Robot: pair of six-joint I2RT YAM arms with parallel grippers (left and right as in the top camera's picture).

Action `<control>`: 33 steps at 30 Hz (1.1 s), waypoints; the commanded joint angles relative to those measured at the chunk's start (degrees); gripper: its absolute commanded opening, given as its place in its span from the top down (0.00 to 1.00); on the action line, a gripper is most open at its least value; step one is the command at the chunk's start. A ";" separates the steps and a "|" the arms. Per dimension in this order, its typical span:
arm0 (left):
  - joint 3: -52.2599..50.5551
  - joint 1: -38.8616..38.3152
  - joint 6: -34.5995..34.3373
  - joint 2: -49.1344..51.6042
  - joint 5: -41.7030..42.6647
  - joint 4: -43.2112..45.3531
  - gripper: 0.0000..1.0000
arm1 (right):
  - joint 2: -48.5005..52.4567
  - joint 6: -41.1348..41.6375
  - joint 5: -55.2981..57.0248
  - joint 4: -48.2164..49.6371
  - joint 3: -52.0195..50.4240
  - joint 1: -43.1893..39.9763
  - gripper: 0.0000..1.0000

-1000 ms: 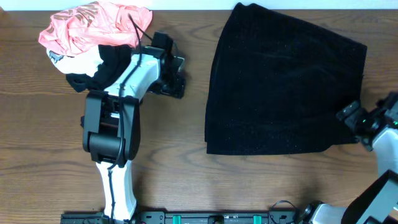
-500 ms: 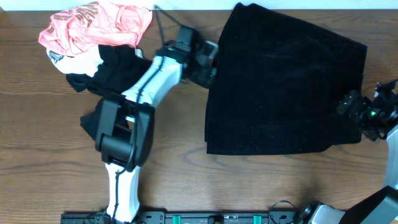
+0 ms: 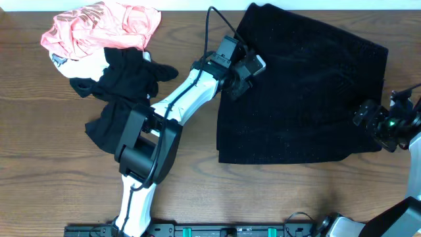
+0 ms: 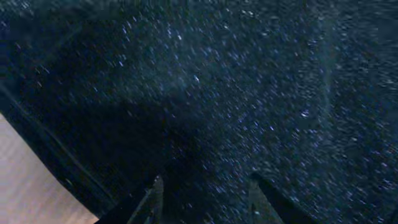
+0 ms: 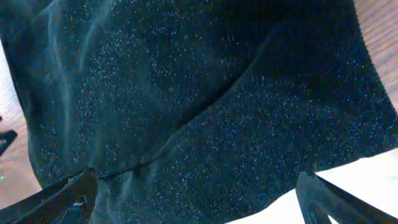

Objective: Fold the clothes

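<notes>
- A black skirt (image 3: 302, 85) lies flat on the surface (image 3: 39, 131).
- Left jaws are spread apart at its 10 o'clock edge.
- Right jaws are spread apart at 4 o'clock.

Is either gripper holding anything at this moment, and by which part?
Nothing is held. The left gripper hovers open over the black knit garment near its left side; the right gripper is open at its right edge.

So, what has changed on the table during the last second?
The left gripper swung right, from beside the clothes pile onto the upper left edge of the black garment, taking hold of nothing. The right gripper shifted slightly at the garment's lower right corner. Garment and pile stayed put.
</notes>
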 commanded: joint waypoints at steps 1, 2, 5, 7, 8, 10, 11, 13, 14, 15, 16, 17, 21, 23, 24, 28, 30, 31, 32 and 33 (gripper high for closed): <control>0.96 -0.59 1.66 2.73 -1.01 1.55 0.56 | -0.59 -1.14 -0.85 -0.42 0.81 -0.33 0.01; 0.96 -0.70 1.66 3.30 -1.01 2.29 0.56 | -0.57 -1.14 -0.85 -0.48 0.81 -0.33 0.01; 0.96 -0.83 1.66 4.98 -0.98 4.55 0.57 | -0.57 -1.14 -0.85 -0.55 0.81 -0.33 0.01; 0.96 -0.90 1.66 5.97 -0.98 5.73 0.57 | -0.57 -1.14 -0.85 -0.55 0.81 -0.33 0.01; 0.96 -0.94 1.66 6.29 -0.98 6.29 0.57 | -0.57 -1.14 -0.85 -0.55 0.81 -0.33 0.01; 0.96 -0.98 1.64 7.02 -0.98 7.23 0.56 | -0.59 -1.14 -0.85 -0.57 0.81 -0.33 0.01; 0.96 -1.05 1.64 7.26 -0.98 7.69 0.57 | -0.57 -1.11 -0.85 -0.57 0.81 -0.33 0.01; 0.96 -1.05 1.64 7.63 -1.01 8.33 0.57 | -0.59 -1.14 -0.83 -0.70 0.81 -0.33 0.01; 0.96 -1.05 1.64 7.93 -1.03 8.66 0.57 | -0.57 -1.14 -0.85 -0.79 0.81 -0.33 0.01; 0.96 -1.03 1.66 8.24 -1.07 8.83 0.57 | -0.57 -1.14 -0.85 -0.90 0.81 -0.33 0.01; 0.96 -1.03 1.77 8.61 -1.31 8.87 0.57 | -0.57 -1.14 -0.85 -0.96 0.81 -0.33 0.01; 0.96 -1.03 1.86 9.09 -1.88 8.83 0.57 | -0.57 -1.14 -0.85 -1.05 0.81 -0.33 0.01; 0.83 -1.03 1.79 10.60 -5.95 8.00 0.64 | -0.57 -1.14 -0.83 -1.18 0.81 -0.33 0.01; 0.83 -1.03 1.77 11.26 -9.66 7.54 0.71 | -0.57 -1.14 -0.83 -1.16 0.81 -0.33 0.01; 0.81 -1.03 1.77 11.61 -11.26 7.32 0.73 | -0.57 -1.14 -0.83 -1.16 0.81 -0.33 0.01; 0.68 -0.79 1.81 13.03 -17.46 6.40 0.73 | -0.57 -1.14 -0.83 -1.18 0.81 -0.33 0.01; 0.22 -0.42 1.81 13.84 -19.21 6.21 0.73 | -0.57 -1.14 -0.83 -1.18 0.81 -0.33 0.01; -0.15 -0.24 1.81 14.08 -19.39 6.16 0.73 | -0.57 -1.14 -0.83 -1.18 0.81 -0.35 0.01; -0.48 -0.04 1.81 14.34 -19.41 6.12 0.73 | -0.57 -1.14 -0.83 -1.16 0.81 -0.33 0.01; -0.81 0.17 1.81 14.58 -19.41 6.01 0.73 | -0.57 -1.14 -0.85 -1.16 0.81 -0.33 0.01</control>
